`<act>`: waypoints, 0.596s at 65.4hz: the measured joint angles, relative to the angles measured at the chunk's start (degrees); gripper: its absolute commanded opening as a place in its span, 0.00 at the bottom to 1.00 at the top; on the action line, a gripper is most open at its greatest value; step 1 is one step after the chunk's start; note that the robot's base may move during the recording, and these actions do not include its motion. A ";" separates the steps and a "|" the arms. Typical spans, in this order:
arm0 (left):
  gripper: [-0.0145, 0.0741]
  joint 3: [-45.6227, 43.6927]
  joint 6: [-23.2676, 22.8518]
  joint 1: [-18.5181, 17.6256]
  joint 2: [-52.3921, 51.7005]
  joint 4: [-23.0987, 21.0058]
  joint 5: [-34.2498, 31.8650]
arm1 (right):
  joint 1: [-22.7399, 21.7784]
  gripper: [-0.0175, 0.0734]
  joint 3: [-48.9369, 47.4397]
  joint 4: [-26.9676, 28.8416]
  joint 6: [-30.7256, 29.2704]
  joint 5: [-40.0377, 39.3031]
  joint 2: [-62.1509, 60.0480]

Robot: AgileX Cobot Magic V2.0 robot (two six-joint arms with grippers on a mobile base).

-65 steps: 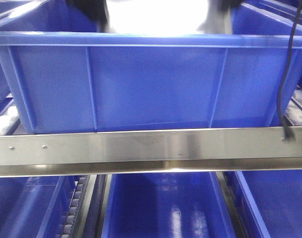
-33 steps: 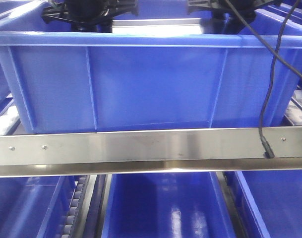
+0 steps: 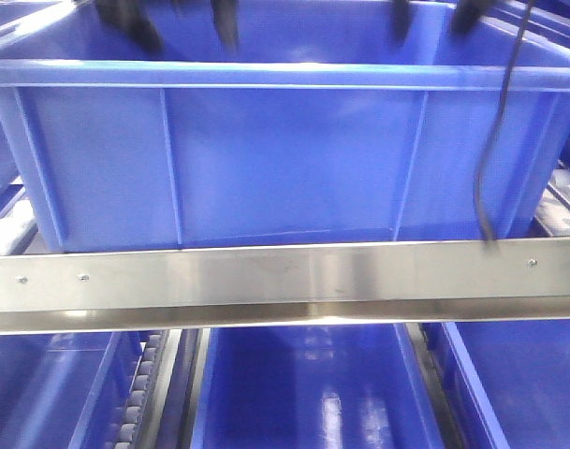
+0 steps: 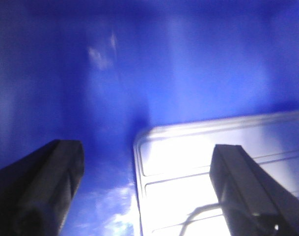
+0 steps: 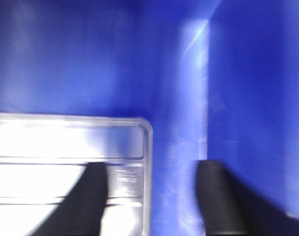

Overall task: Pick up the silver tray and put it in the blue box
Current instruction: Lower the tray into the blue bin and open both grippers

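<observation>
The blue box (image 3: 285, 159) fills the front view on a roller shelf. The silver tray (image 4: 188, 157) lies flat on the box floor, shiny, with ridges along it. It is hidden behind the box wall in the front view. It also shows in the right wrist view (image 5: 51, 142), one corner close to the box's side wall (image 5: 247, 98). My left gripper (image 4: 147, 147) is open, its fingers astride the tray's left end without touching it. My right gripper (image 5: 153, 169) is open over the tray's right end. Both show blurred at the box rim, the left gripper (image 3: 177, 23) and the right gripper (image 3: 432, 17).
A steel rail (image 3: 285, 281) crosses in front of the box. More blue crates (image 3: 303, 393) sit on the level below, beside roller tracks (image 3: 139, 393). A black cable (image 3: 495, 140) hangs down over the box's right front. Neighbouring crates flank the box.
The tray went from above the rim down into the box and out of the front view. Both grippers have let go of it and now show as open fingers at the rim.
</observation>
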 measured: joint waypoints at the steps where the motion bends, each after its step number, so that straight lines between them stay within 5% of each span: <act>1: 0.52 -0.11 0.41 0.00 -0.63 0.00 0.34 | 0.00 0.42 -0.10 0.00 0.00 0.34 -0.56; 11: 0.29 0.83 5.88 0.00 -7.78 0.00 3.66 | 0.00 0.24 0.15 0.00 -1.26 2.79 -5.90; 21: 0.03 9.47 8.26 0.00 -15.88 -0.22 4.49 | 0.10 0.25 5.35 0.00 -2.79 2.87 -10.91; 39: 0.05 36.54 8.72 0.00 -35.37 -0.55 -4.77 | 0.32 0.25 26.47 0.00 -4.04 -5.74 -25.81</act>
